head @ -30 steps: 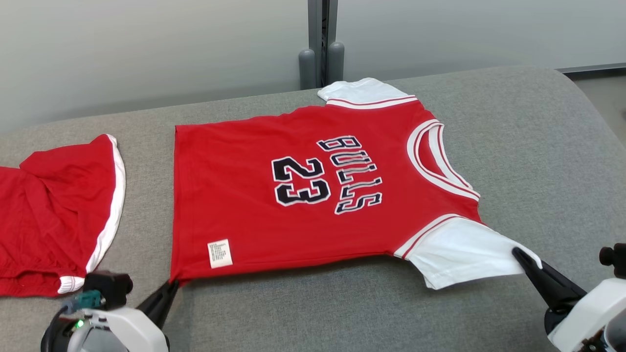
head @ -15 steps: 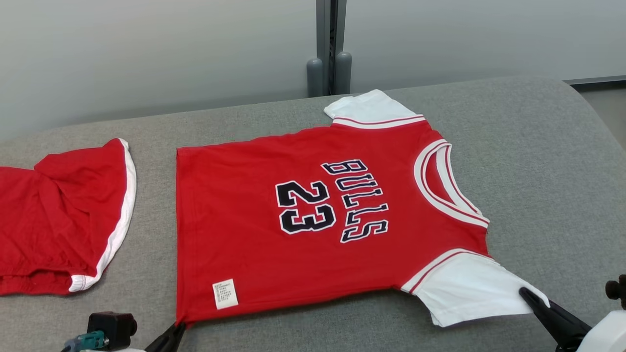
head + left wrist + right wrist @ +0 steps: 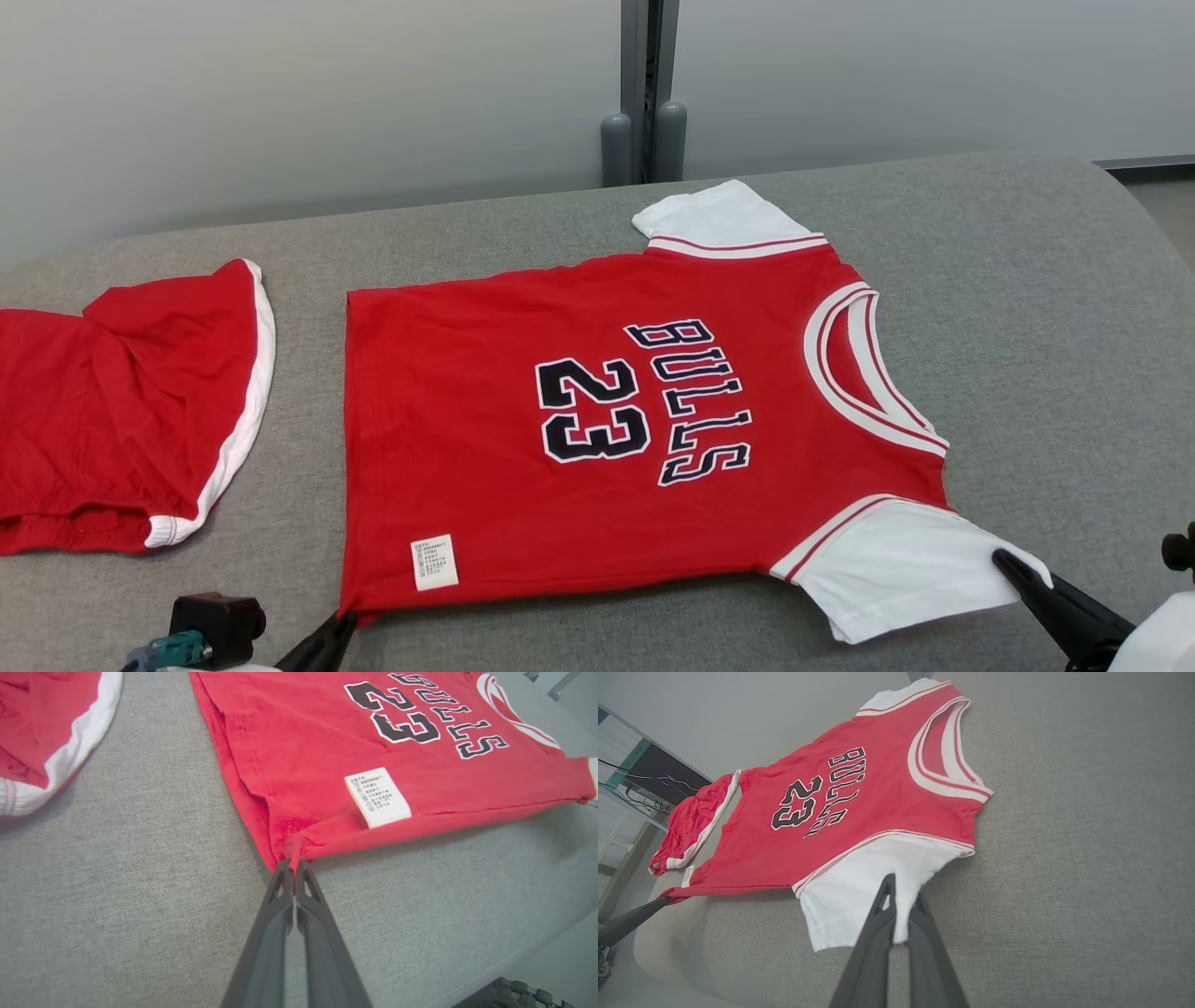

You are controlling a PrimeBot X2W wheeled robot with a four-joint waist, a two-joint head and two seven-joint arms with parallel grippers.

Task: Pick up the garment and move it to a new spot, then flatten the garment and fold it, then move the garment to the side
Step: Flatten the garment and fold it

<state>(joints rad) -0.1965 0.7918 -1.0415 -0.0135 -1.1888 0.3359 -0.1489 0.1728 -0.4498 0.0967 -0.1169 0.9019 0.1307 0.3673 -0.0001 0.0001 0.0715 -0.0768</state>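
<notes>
- The left gripper (image 3: 293,865) is at the near edge of the grey cloth-covered surface (image 3: 1027,327). Its fingers are pressed together on the near hem corner of the jersey (image 3: 485,448).
- The right gripper (image 3: 903,896) has its fingers closed on a fold of the near white sleeve (image 3: 896,569).
- The jersey lies face up in the middle of the surface, almost flat. Its hem is to the left and its neck to the right.
- A white label (image 3: 435,562) sits near the held corner. Its print is too small to read.
- On the chest are "BULLS" and "23", in black letters with white outline.
- A second red garment (image 3: 112,411) with a white band lies crumpled on the left, apart from the jersey.
- Behind the surface stands a pale grey wall (image 3: 280,93) with a dark vertical post (image 3: 644,84).
</notes>
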